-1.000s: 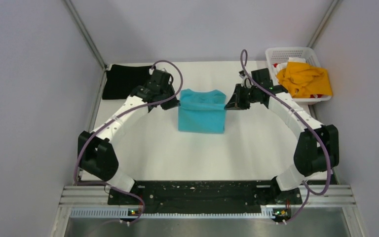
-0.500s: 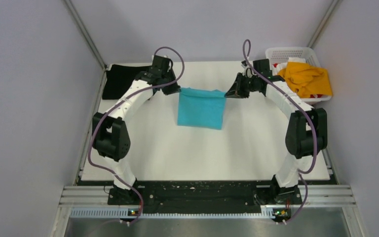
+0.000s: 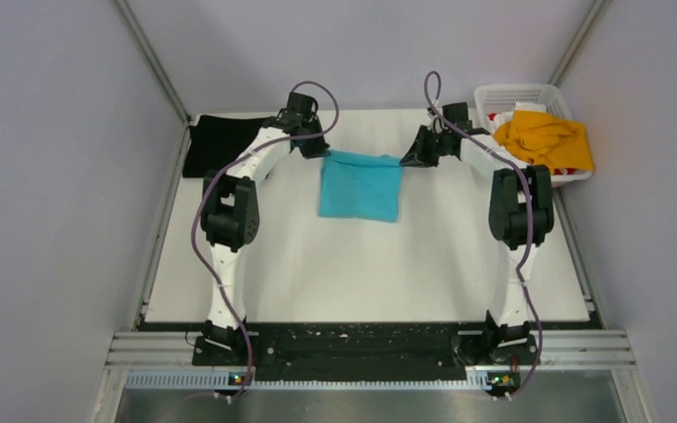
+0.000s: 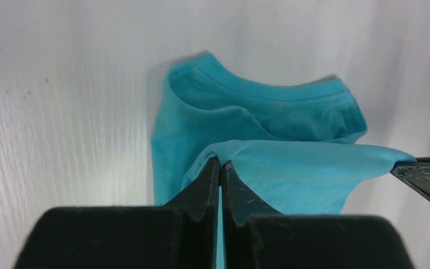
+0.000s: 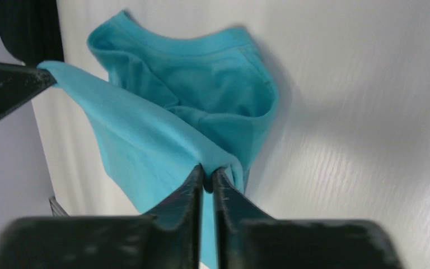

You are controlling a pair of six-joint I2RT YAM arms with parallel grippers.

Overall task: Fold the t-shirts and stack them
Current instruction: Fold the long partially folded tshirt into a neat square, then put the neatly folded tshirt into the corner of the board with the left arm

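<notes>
A: Both arms have stretched farther back since a second ago, carrying the blue shirt's (image 3: 360,187) edge over its lower part.
B: And the grips?
A: The left end effector (image 3: 323,153) and right end effector (image 3: 403,161) are each clamped tight on a corner of that edge, which is taut between them.
B: The other shirts?
A: The blue shirt's lower part lies on the desk (image 3: 361,264), toward the far side. The black shirt (image 3: 216,145) lies far left, and the yellow shirt (image 3: 542,141) sits in the basket (image 3: 502,95).

Basket (image 3: 504,97) far right of central shirt (image 3: 359,189)
</notes>
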